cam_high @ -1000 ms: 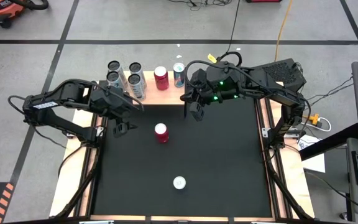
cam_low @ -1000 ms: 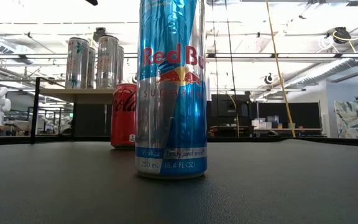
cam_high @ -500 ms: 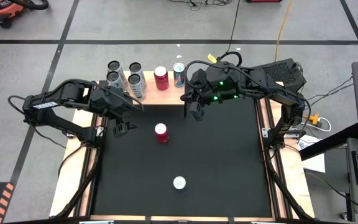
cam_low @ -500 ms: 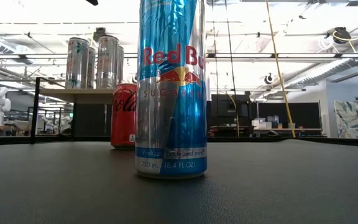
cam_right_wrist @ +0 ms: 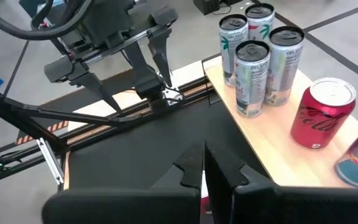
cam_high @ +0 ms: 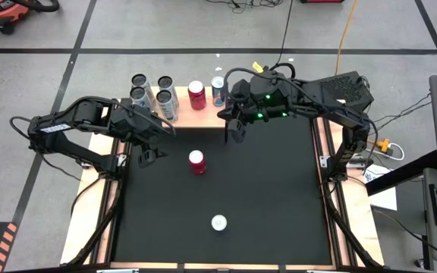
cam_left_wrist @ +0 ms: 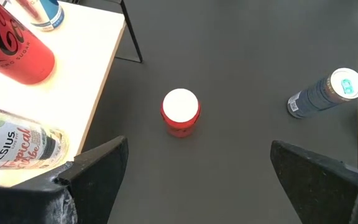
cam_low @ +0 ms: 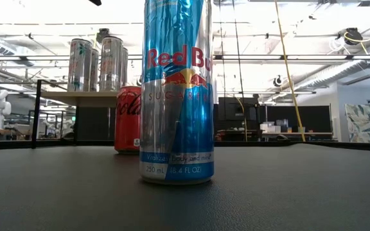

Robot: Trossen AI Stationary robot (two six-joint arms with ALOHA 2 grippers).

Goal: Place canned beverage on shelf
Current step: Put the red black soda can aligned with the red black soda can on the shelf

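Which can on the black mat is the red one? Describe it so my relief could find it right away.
Start from the wooden shelf at the far edge of the black mat. Just in front of it, roughly midway between the two arms, stands a short red can. The only other can on the mat, a tall blue and silver one, stands nearer the front edge.

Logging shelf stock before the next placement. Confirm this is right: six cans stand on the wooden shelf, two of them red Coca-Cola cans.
Not quite. The shelf holds six cans, but only one is a red Coca-Cola can. The other red can stands on the black mat, as the high view shows.
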